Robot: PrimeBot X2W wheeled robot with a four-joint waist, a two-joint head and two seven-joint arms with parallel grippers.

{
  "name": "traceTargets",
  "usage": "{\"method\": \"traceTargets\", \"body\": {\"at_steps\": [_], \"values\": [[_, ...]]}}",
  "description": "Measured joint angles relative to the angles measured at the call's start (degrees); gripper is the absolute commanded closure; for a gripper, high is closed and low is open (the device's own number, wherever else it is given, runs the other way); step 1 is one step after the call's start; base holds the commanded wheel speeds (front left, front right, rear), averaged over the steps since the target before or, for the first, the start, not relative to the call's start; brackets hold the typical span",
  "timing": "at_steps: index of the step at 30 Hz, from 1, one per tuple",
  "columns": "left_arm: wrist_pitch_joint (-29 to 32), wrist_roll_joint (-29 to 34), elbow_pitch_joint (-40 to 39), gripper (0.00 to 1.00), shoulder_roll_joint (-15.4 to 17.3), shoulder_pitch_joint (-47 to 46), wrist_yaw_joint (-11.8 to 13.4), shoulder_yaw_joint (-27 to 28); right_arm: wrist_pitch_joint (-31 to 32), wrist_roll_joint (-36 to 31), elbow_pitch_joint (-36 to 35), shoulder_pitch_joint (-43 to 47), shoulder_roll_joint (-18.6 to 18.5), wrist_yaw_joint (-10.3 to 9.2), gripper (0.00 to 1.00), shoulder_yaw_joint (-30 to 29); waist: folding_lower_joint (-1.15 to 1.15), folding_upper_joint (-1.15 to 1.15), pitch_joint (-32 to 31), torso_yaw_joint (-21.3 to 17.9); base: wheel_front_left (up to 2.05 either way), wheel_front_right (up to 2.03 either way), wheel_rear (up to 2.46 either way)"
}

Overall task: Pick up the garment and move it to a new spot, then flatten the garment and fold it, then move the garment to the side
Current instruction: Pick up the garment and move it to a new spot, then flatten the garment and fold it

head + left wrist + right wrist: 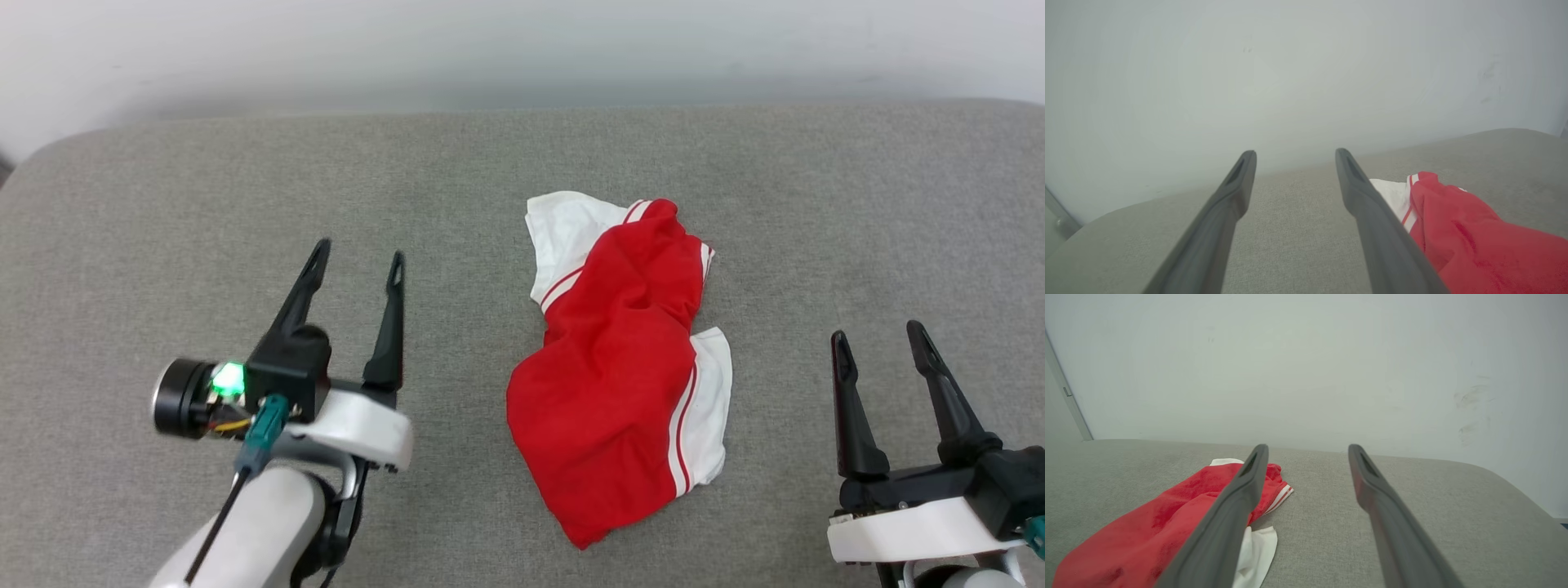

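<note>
The garment (620, 367) lies crumpled in the middle of the grey cushion (204, 180), a red heap with one white sleeve at its far end and another poking out on its right side. Its long axis runs from far to near, leaning a little, with the narrow red tip pointing at the robot. It is bunched and doubled over itself, so no lettering or collar can be made out. It sits between the two arms, touching neither. The left gripper (362, 257) hovers to its left, jaws spread wide and empty, fingers pointing away from the robot and roughly alongside the heap; in the left wrist view the cloth sits just off the right-hand finger. The right gripper (878, 335) waits on the other side, also wide open and empty, level with the nearer half of the heap, beside the white sleeve and its striped trim. The gaps on the two sides look much alike, so neither arm is clearly nearer. Either one would have to swing inward, across its own pointing line, to reach an edge.
</note>
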Motion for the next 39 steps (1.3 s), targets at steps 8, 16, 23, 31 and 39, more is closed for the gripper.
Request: {"method": "traceTargets", "body": {"at_steps": [8, 16, 23, 31, 39], "values": [[-0.08, 9.58, -2.72, 0.00, -5.32, 13.20, -0.01, 12.69, 0.00, 0.48, 0.92, 1.20, 0.01, 0.00, 0.00, -0.19, 0.00, 0.00, -2.05, 1.04, 0.00, 0.00, 0.00], [-0.08, 15.96, -5.28, 0.00, -12.00, 24.22, -4.98, 23.07, 0.00, 2.11, 1.91, 2.64, 0.01, 0.00, 0.00, -0.26, 0.00, 0.00, -4.20, 0.90, 0.00, 0.00, 0.00], [-0.08, 20.24, -5.44, 0.00, -17.03, 30.52, -10.24, 28.60, 0.01, 3.25, 2.64, 4.73, 0.02, 0.00, 0.00, -0.35, 0.00, 0.00, -6.45, 0.41, 0.00, 0.00, 0.00], [-0.08, 23.17, -4.00, 0.00, -20.71, 33.34, -15.25, 32.07, 0.00, 4.88, 3.15, 7.10, 0.01, 0.00, 0.00, -0.45, 0.00, 0.00, -8.38, 0.32, 0.00, 0.00, 0.00], [-0.08, 25.01, -2.78, 0.00, -22.50, 34.28, -18.60, 34.06, 0.00, 5.26, 3.32, 8.36, 0.02, 0.00, 0.00, -0.31, 0.00, 0.00, -9.36, 0.41, 0.00, 0.00, 0.00]]}}
